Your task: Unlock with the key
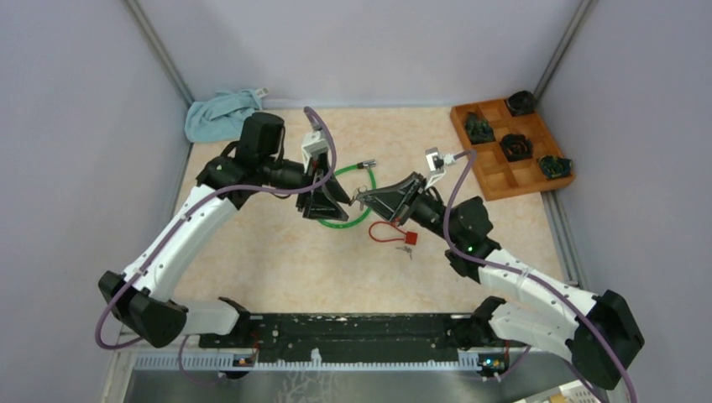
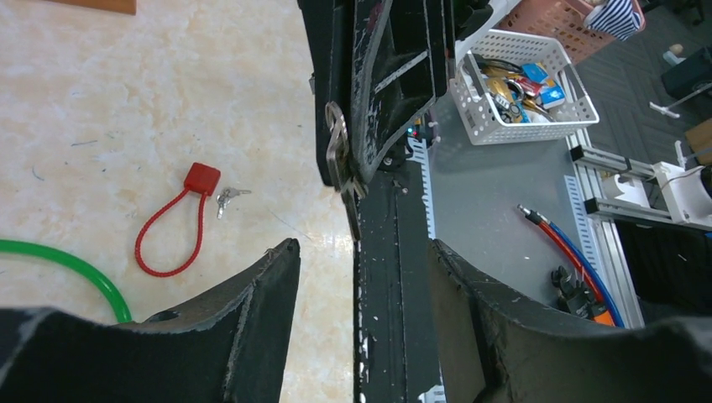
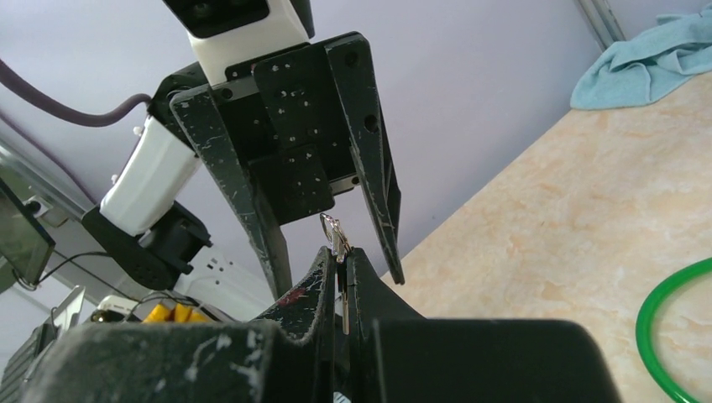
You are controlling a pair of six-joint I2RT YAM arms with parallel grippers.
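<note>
My right gripper point(image 1: 360, 198) is shut on a silver key point(image 3: 340, 252) with a ring on its top end. The key also shows in the left wrist view point(image 2: 337, 153), held above the table. My left gripper point(image 1: 338, 201) is open and empty, its fingertips pointing at the right gripper's tip a little way off; in the right wrist view its fingers point(image 3: 376, 159) stand either side of the key beyond it. A red cable lock point(image 1: 409, 237) lies on the table under the right gripper, with small keys point(image 2: 225, 197) beside it point(image 2: 202, 178).
A green cable loop point(image 1: 367, 186) lies under both grippers and shows in the wrist views point(image 2: 74, 267) point(image 3: 659, 323). A blue cloth point(image 1: 220, 114) lies at the back left. A wooden compartment tray point(image 1: 497, 181) with dark objects stands at the back right.
</note>
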